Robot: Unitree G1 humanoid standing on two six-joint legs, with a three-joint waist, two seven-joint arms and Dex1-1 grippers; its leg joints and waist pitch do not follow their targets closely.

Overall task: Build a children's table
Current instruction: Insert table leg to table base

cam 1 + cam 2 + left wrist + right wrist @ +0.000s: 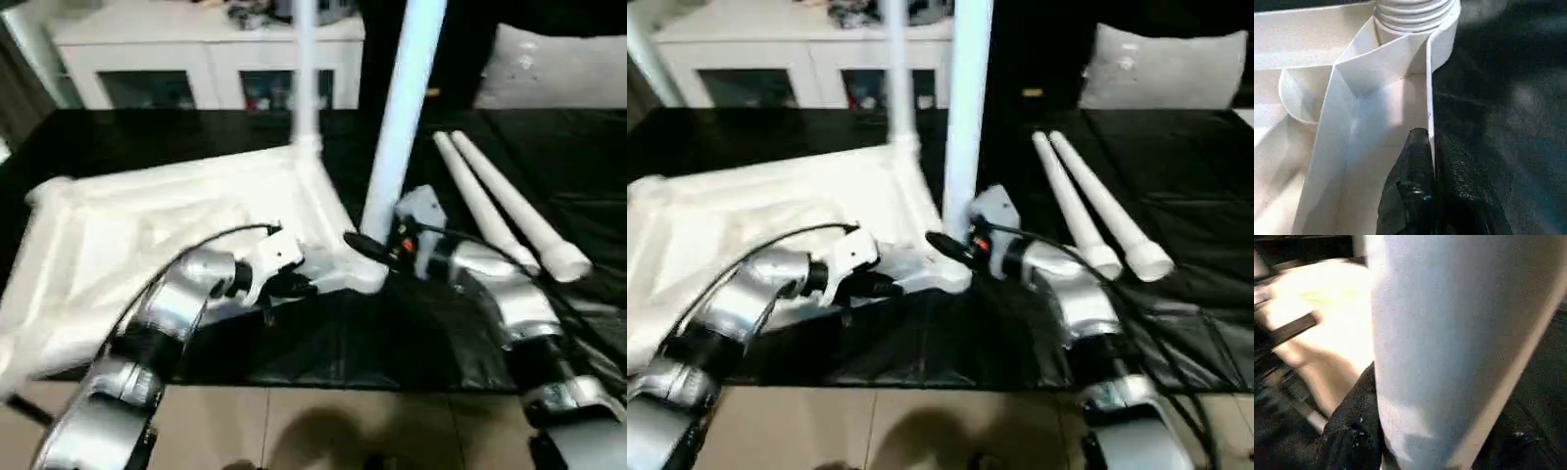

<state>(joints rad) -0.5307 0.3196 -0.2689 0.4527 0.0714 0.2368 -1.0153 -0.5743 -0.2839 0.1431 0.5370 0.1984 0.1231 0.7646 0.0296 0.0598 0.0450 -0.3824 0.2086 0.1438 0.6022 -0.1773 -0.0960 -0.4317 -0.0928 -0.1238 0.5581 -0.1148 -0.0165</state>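
Observation:
The children's table top (147, 235) lies upside down on the black cloth, ribbed side up. One white leg (305, 69) stands upright in the far corner socket. A second leg (404, 108) stands at the near right corner, and my right gripper (367, 247) is shut around its lower end; the right wrist view shows the leg (1449, 342) against a black finger (1354, 431). My left gripper (294, 286) is shut on the top's thin rim (1427, 98) just beside that corner, below the leg's ribbed base (1415, 12). Two loose legs (505, 215) lie side by side at the right.
A white cabinet (196, 59) with dark glass compartments stands behind the cloth. A grey cushion (558, 69) sits at the back right. The cloth's front edge meets a tiled floor (323, 421) near my arms.

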